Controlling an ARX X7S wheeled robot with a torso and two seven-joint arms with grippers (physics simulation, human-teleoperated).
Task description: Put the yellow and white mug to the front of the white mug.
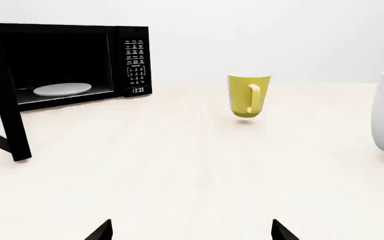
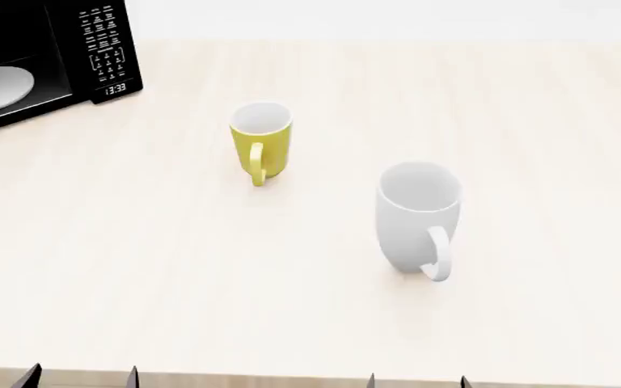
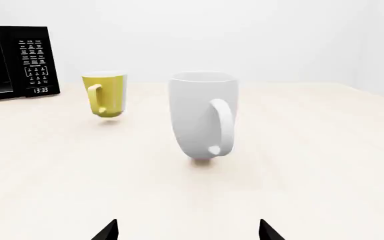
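Hovering at the near edge of the table, both grippers show only their dark fingertips. The left gripper has its two tips spread wide with nothing between them, and the right gripper is spread just as wide and holds nothing either.

Beyond the left fingers, the yellow and white mug stands upright toward the far left of the table, its yellow handle turned toward the near side. The white mug stands upright nearer and to the right, well apart from the yellow one, handle also facing near. It sits almost straight ahead of the right fingers. A black microwave sits at the far left corner with its door swung open and a white plate inside.

No step of the task looks begun; the small mug has yet to be grasped.

The risks, as I judge them:
- The handle faces the incoming fingers, so a straight approach could knock it and spin or tip the mug.
- The open microwave door stands to the left of the reach and could catch the left arm.
- Carrying the small mug to the near side of the white one means passing close by it, and a low path could bump it over.
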